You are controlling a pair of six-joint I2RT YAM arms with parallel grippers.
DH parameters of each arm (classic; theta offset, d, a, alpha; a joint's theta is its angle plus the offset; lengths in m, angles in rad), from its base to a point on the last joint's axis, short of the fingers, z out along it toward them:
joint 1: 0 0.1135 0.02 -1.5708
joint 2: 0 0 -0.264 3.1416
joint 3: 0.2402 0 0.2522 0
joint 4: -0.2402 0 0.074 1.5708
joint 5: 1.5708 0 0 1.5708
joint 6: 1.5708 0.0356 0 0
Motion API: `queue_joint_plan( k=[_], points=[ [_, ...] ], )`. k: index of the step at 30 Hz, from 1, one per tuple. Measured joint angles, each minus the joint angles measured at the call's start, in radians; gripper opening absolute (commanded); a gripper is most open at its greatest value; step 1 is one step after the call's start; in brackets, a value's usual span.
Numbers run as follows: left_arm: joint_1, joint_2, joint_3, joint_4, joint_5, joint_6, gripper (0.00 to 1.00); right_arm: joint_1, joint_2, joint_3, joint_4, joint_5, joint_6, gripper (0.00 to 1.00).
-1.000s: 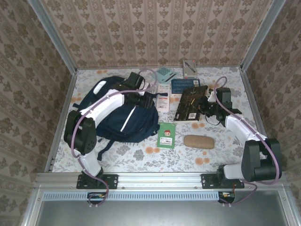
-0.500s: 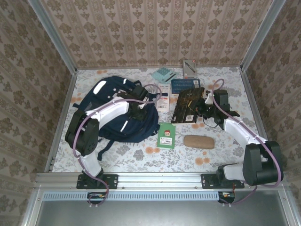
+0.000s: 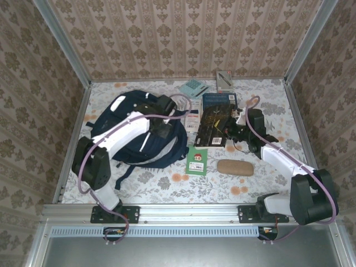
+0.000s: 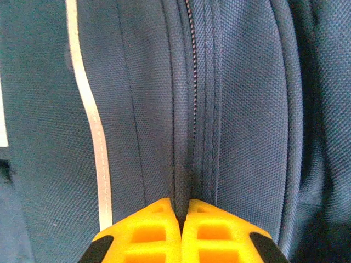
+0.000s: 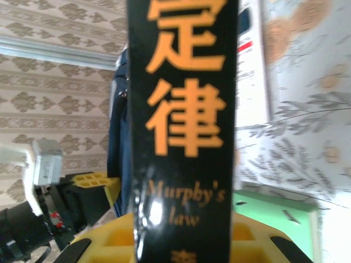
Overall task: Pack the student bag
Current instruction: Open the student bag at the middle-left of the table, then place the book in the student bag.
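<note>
Now the left gripper (image 4: 181, 219), pinched shut on the student bag (image 4: 247, 109), should lift gently; right gripper (image 3: 232, 132) grips the black book (image 3: 214, 125).

The student bag (image 3: 164, 151) lies on the left half of the bench (image 3: 167, 183). To its right, mid-bench, is a book (image 3: 214, 125). In front of that book lies a booklet (image 3: 196, 159), with an oblong case (image 3: 235, 167) to the booklet's right.
</note>
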Motion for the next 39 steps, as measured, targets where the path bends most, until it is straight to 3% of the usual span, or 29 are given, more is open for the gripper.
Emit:
queue_joint_plan(
  k=[9, 17, 29, 36, 39],
  points=[
    [0.124, -0.091, 0.145, -0.098, 0.159, -0.001, 0.00, 0.236, 0.128, 0.016, 0.280, 0.116, 0.135, 0.00],
    [0.224, -0.116, 0.159, -0.102, 0.310, -0.057, 0.00, 0.399, 0.430, 0.147, 0.501, 0.277, 0.230, 0.00],
    [0.241, -0.117, 0.181, -0.095, 0.374, -0.128, 0.00, 0.516, 0.797, 0.438, 0.678, 0.500, 0.359, 0.00],
    [0.241, -0.117, 0.184, -0.092, 0.385, -0.136, 0.00, 0.554, 0.985, 0.665, 0.672, 0.575, 0.420, 0.00],
    [0.241, -0.117, 0.186, -0.090, 0.385, -0.136, 0.00, 0.570, 1.037, 0.771, 0.587, 0.599, 0.417, 0.20]
  ],
)
